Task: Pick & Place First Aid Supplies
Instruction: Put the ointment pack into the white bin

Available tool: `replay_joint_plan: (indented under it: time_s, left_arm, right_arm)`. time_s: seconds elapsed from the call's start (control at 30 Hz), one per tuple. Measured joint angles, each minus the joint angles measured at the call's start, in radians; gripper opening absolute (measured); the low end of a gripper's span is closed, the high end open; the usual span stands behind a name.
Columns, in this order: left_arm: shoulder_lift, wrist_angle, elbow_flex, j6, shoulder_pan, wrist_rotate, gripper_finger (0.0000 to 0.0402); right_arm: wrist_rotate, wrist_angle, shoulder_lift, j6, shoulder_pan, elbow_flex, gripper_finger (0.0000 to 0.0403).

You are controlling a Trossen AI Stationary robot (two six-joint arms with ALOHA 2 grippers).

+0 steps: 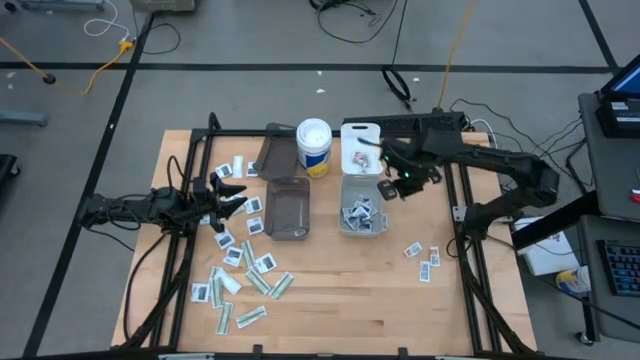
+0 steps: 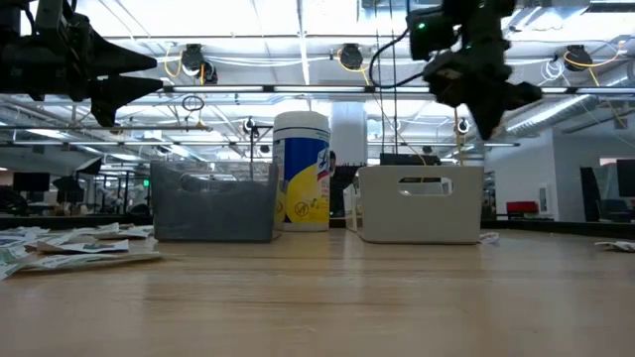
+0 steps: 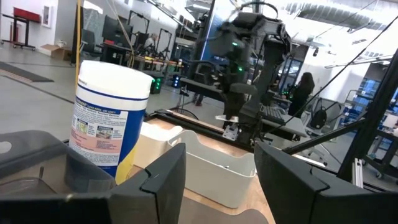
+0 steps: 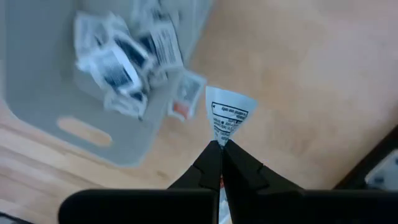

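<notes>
The right claw hangs above the pale rectangular plastic bin, pinching a small white printed packet between closed fingers. More packets lie inside that bin. The left claw, fingers spread, hovers beside the smoky bin over packets scattered on the wooden tabletop.
</notes>
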Motion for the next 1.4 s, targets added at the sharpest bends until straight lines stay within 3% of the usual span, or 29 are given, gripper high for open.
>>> replay_joint_plan:
  time_s: [0.37,0.63,0.9,1.4]
  left_arm:
    - [0.0,0.0,0.0,0.0,0.0,0.0,0.0196]
    - [0.0,0.0,0.0,0.0,0.0,0.0,0.0196]
    - [0.0,0.0,0.0,0.0,0.0,0.0,0.0196]
    - [0.0,0.0,0.0,0.0,0.0,0.0,0.0196]
  right_arm:
    - [-0.005,0.001,0.279,-0.21,-0.2,0.264,0.0002]
    - [-0.008,-0.019,0.496,-0.323,-0.294,0.53,0.0001]
    - [-0.008,-0.152,0.684,-0.364,-0.362,0.802,0.0003]
    - [-0.003,-0.056,0.83,-0.391,-0.347,0.811,0.0004]
